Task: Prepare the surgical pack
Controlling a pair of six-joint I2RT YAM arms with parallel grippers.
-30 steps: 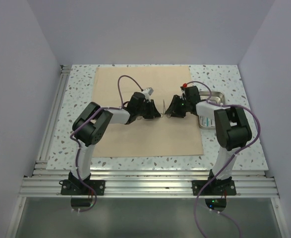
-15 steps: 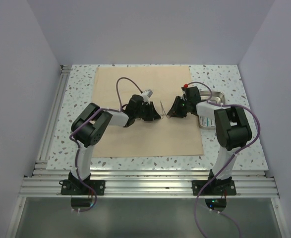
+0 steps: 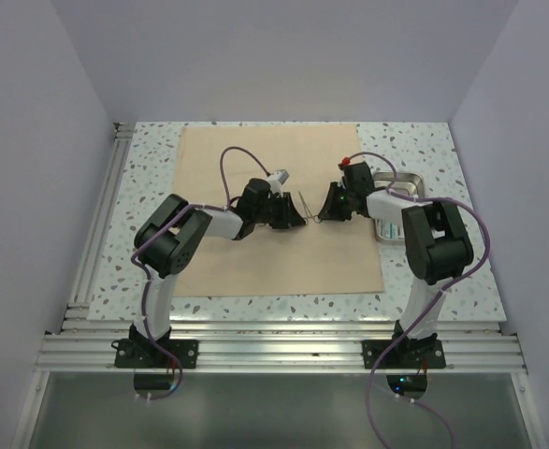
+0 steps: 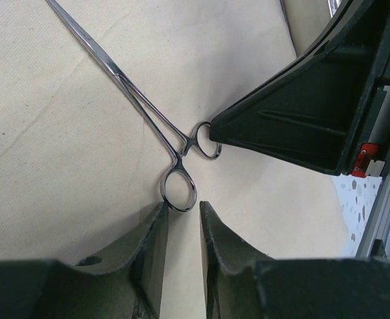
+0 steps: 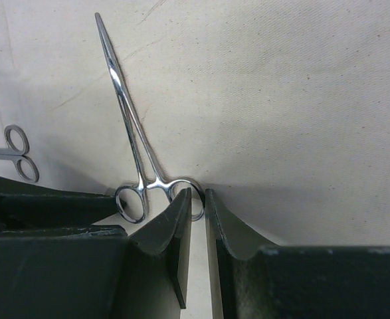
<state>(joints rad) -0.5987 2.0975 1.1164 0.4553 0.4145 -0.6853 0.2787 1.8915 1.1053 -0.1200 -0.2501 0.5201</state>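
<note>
The step seems to be picking up the forceps (image 5: 125, 100), which lie flat on the cloth (image 3: 255, 159) between the arms. The right gripper (image 5: 196, 194) has its jaws at a narrow slit, straddling one ring's rim. The left gripper (image 4: 183, 207) has its jaws slightly apart and empty, just beside the other ring. The next move calls for closing the right jaws, then lifting gently.

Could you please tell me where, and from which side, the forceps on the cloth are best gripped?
Take the forceps by a finger ring, coming from the handle end with the right gripper straddling the rim. The shanks are thin and lie flat on the cloth, whereas a ring's rim probably gives something to pinch.
</note>
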